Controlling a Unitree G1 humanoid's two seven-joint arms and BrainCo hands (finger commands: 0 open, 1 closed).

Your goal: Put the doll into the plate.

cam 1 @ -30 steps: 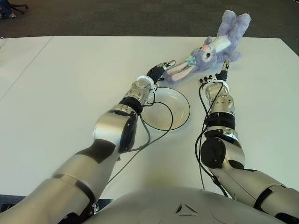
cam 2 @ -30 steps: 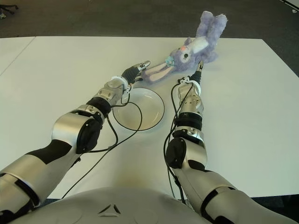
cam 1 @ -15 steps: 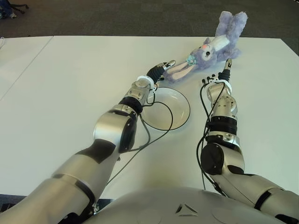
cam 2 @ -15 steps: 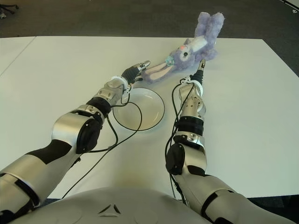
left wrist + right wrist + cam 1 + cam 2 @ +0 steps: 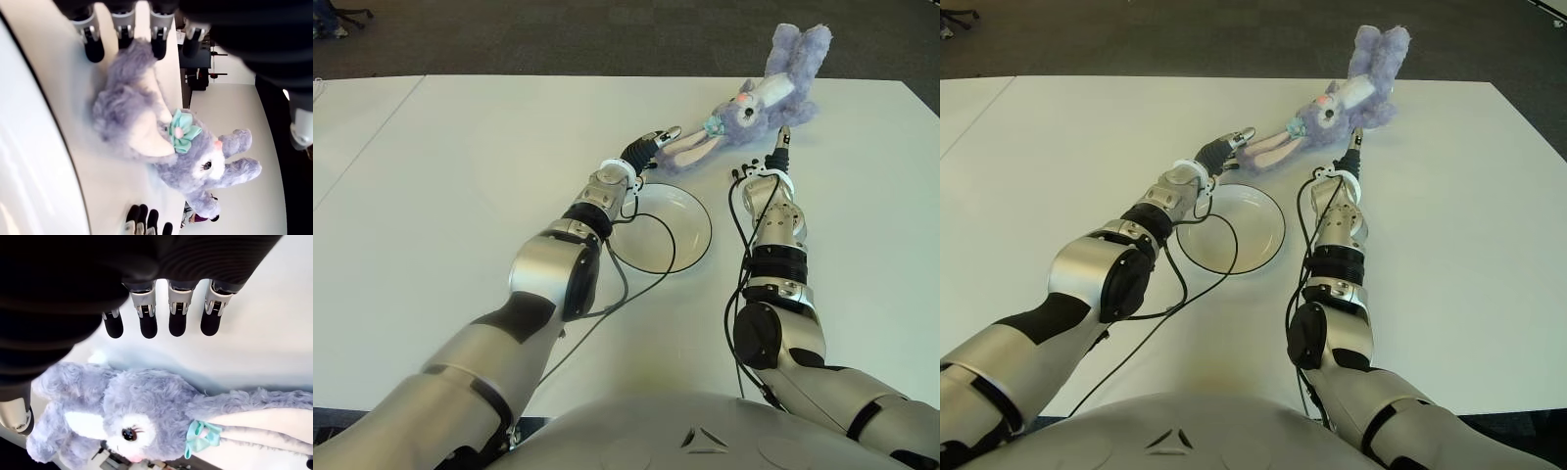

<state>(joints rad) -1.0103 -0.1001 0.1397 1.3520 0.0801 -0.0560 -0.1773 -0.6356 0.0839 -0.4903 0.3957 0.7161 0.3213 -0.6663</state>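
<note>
The doll [image 5: 756,104], a purple plush rabbit with a teal bow, lies on the far right of the white table, its long ears [image 5: 690,149] stretched toward the plate. The white plate [image 5: 690,230] sits nearer to me, between my forearms. My left hand [image 5: 656,140] is just beyond the plate's far rim, its straight fingers [image 5: 159,46] at the ear tips and holding nothing. My right hand [image 5: 777,152] reaches out beside the doll's body [image 5: 146,406], its fingers [image 5: 177,318] straight and short of the fur.
A black cable [image 5: 646,264] from my left arm loops across the plate. The table [image 5: 460,176] ends just behind the doll, with dark carpet [image 5: 558,39] beyond. A seam to a second table [image 5: 362,147] runs along the left.
The doll slid slightly left a second ago. My right hand nudged forward, then drifted a little left. The left hand has not moved.
</note>
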